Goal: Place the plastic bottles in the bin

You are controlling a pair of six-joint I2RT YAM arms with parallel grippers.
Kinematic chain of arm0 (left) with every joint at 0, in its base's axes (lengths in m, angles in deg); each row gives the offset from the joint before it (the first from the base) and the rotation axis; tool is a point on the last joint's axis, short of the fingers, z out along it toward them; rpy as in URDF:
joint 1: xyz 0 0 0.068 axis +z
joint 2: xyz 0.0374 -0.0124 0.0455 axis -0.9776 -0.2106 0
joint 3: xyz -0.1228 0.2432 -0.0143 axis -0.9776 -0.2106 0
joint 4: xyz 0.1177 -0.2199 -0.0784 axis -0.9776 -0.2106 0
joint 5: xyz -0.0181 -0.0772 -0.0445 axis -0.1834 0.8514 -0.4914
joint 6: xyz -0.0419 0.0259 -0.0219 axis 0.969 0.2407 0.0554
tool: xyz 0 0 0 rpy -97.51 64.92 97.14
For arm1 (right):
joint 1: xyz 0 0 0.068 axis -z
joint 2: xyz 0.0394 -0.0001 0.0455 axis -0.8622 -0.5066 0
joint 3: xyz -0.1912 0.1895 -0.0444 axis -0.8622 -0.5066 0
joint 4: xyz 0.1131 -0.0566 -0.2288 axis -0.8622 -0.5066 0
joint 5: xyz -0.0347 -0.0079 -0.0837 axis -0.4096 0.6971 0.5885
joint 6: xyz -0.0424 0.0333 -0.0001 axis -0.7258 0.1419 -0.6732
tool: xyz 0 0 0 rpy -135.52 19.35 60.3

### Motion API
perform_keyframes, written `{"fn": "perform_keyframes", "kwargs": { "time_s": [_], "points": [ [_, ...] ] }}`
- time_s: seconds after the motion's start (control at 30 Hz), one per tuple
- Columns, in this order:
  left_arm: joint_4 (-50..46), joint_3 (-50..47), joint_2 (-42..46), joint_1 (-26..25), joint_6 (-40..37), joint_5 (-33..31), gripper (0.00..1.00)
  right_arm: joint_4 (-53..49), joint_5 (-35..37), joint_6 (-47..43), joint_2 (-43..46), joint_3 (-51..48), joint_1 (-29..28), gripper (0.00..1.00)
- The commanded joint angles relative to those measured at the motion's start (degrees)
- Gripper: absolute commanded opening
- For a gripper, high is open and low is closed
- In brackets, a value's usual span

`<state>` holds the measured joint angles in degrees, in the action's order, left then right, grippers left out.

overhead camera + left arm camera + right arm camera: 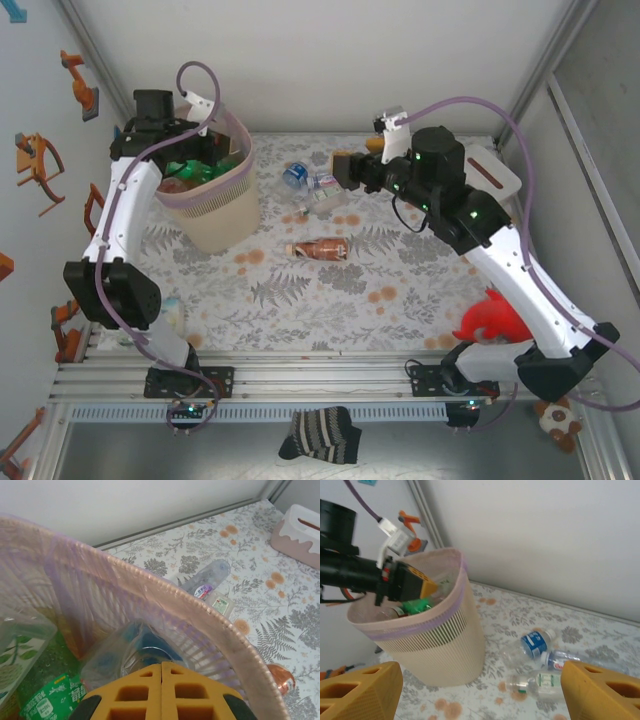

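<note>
Plastic bottles (pixel 47 700) lie heaped just below the left hand (pixel 161 669), its fingers (pixel 132 692) pressed together at the mouth of the bin (pixel 200 625); the right hand (pixel 345 168) hangs spread apart near more loose bottles (pixel 536 643) lying on the bench (pixel 330 295).

Overhead from high behind, looking down; left wrist close over the bin (pixel 200 611); right wrist farther, same bin.

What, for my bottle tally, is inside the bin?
Green-labelled and clear bottles lie in the bin; the shut left gripper hangs above. Deeper layers are covered.
</note>
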<state>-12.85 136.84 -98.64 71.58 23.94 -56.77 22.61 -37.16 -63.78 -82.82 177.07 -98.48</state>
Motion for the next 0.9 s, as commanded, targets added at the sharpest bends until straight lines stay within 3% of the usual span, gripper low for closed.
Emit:
{"fn": "perform_keyframes", "kwargs": {
  "time_s": [0.0, 0.37, 0.67, 0.87],
  "points": [
    [1.3, -0.97, 5.06, 0.46, 2.69, 1.09, 0.02, -4.92, 1.47, -3.09, -2.18, 2.33, -0.03, 0.81],
    [7.65, -9.64, 16.41, 0.55, 5.59, 0.63, 0.16, -17.87, -5.31, -28.05, -13.69, 5.17, 0.16, 0.79],
    [11.75, -16.37, 22.31, 0.55, 8.33, 1.73, 0.18, -23.12, -3.76, -45.46, -25.92, 4.33, 0.16, 0.77],
    [12.4, -17.0, 22.95, 0.55, 9.53, 2.69, 0.18, -25.81, -4.43, -55.22, -33.29, 2.77, 0.24, 0.82]
  ]
}}
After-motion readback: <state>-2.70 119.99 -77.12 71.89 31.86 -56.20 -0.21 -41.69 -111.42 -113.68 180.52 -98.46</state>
